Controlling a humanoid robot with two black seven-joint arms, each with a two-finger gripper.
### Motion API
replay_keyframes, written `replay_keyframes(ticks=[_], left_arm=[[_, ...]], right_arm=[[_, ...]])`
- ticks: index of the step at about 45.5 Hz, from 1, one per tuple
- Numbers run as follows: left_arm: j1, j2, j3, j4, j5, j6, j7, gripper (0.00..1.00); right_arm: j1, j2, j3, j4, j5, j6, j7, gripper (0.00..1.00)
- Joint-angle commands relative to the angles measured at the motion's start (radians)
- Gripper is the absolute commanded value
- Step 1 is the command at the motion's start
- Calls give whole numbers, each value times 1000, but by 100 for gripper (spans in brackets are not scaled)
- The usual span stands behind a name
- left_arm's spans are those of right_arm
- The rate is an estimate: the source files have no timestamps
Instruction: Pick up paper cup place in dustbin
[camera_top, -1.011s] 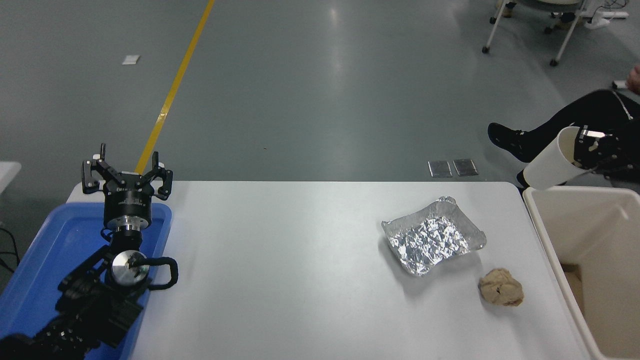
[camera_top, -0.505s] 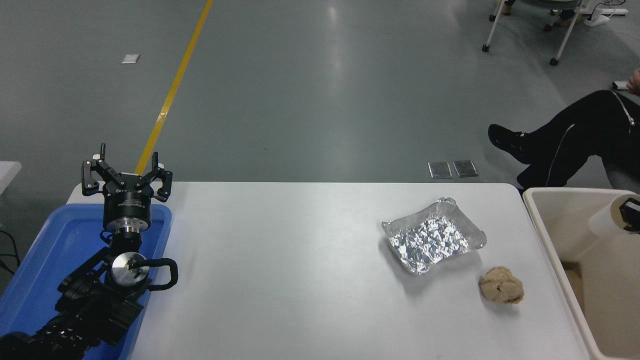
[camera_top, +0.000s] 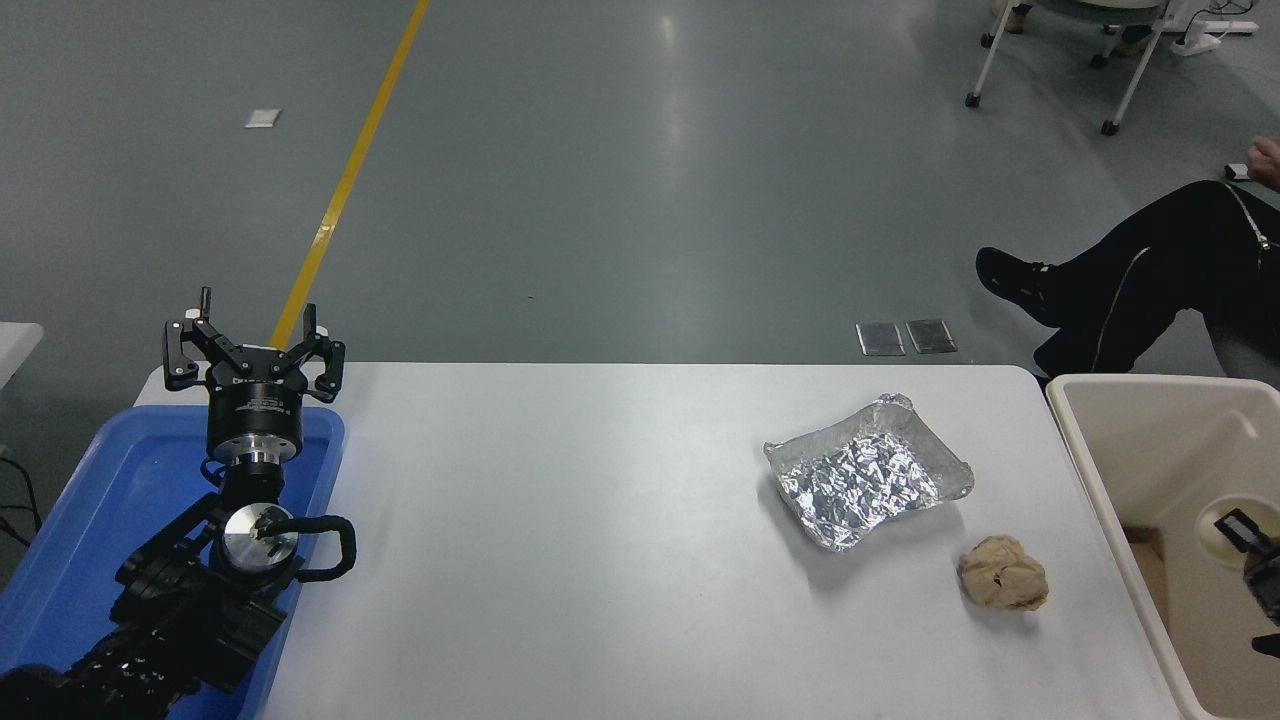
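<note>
Inside the dustbin (camera_top: 1120, 420) at 3 o'clock, right gripper (camera_top: 1255, 555) releases the light, crushable paper cup (camera_top: 1220, 518); left gripper (camera_top: 255, 352) spread.

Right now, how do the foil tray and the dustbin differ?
The foil tray is small, shallow, crinkled silver; the dustbin is large, deep, smooth beige. The foil tray sits on the table; the dustbin stands off its right edge. Both are rectangular, open-topped.

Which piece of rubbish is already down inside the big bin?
The paper cup. It is inside the dustbin, at the right claw. The foil tray and crumpled paper ball lie on the table.
</note>
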Motion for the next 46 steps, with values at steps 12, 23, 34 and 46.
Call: replay_keyframes(ticks=[12,23,34,46], left_arm=[[0,-2,0,-1,1,0,0,99],[0,0,0,-1,1,0,0,99],[0,-2,0,-1,1,0,0,99],[0,-2,0,-1,3,0,0,99]], right_arm=[[53,15,8,-12,16,-12,4,100],[138,-19,9,23,15,-5,5,100],[448,-273,-63,523,-5,24,-2,100],[963,-257,-582,1046,-8,26,1,100]])
